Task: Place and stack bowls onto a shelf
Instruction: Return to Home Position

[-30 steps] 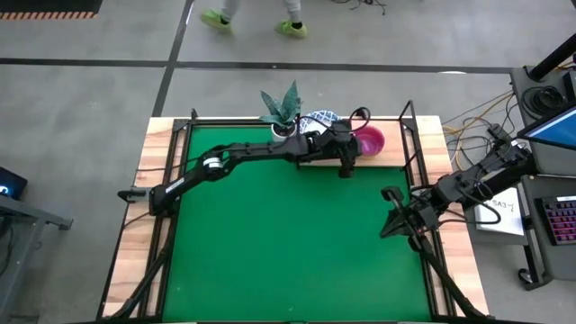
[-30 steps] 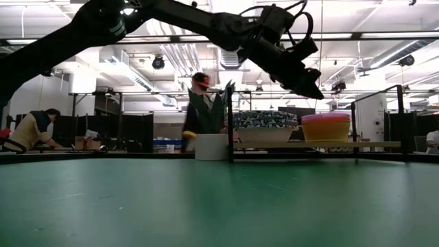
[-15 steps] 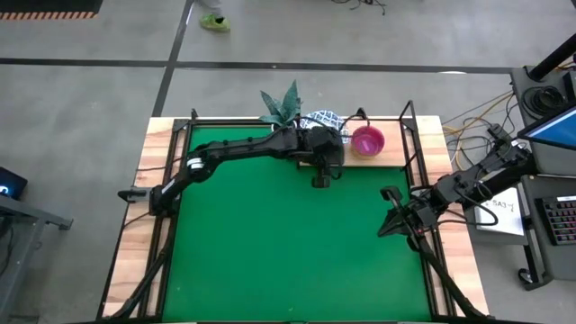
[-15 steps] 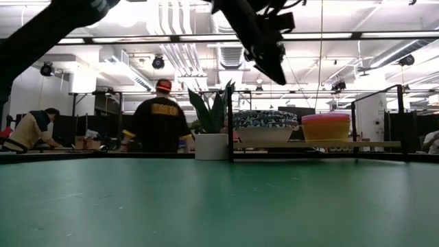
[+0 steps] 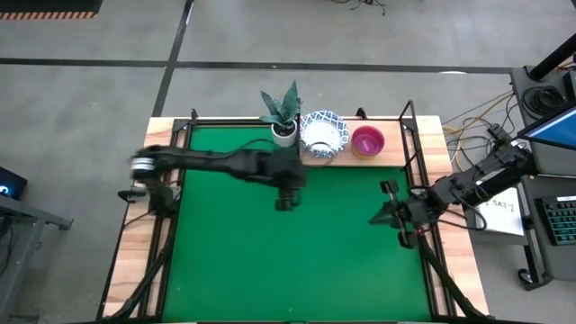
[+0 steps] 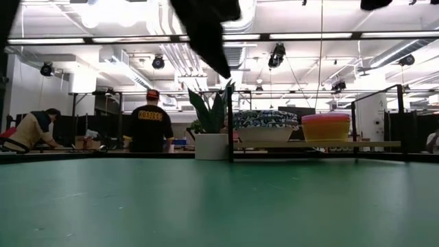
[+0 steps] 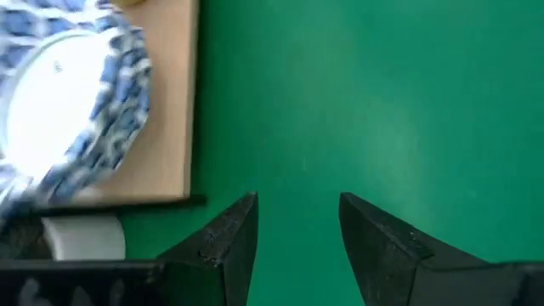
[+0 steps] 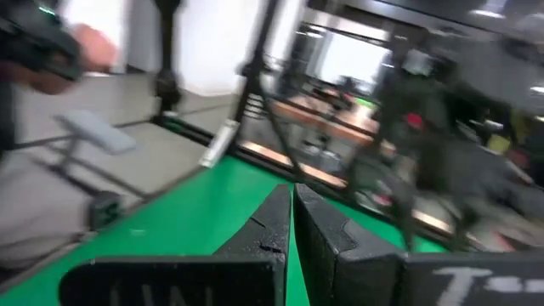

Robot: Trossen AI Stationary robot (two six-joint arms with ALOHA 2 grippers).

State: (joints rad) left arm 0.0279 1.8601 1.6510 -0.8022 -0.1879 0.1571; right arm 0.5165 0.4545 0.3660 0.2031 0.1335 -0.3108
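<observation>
Whereas a second ago the left arm reached over the pale light-brown wooden shelf (image 5: 346, 159), it's now swung back across the large green mat (image 5: 288, 261). The left claw (image 7: 297, 204) is well clear of the shelf, out over the mat.
That claw is partly open and empty: its wrist view shows only bare mat between the fingers.
The stack of round white bowls with blue patterned rims (image 5: 322, 132) sits on the shelf, just beside the small white plant pot (image 5: 284, 132). The stack of small plain plastic bowls (image 5: 367, 141), pink-purple one on top, is next to it on the same board.
In the low view both stacks are upright and level, side by side. Neither has shifted over the last second.
The right arm is parked near the right edge of the wooden counter (image 5: 144, 225). The right claw (image 8: 292, 189) is pinched narrow, holds nothing and has barely moved.
No loose bowls on the mat, so I read stacking as done. Only the retract to home is left, and the left arm isn't folded in yet.
</observation>
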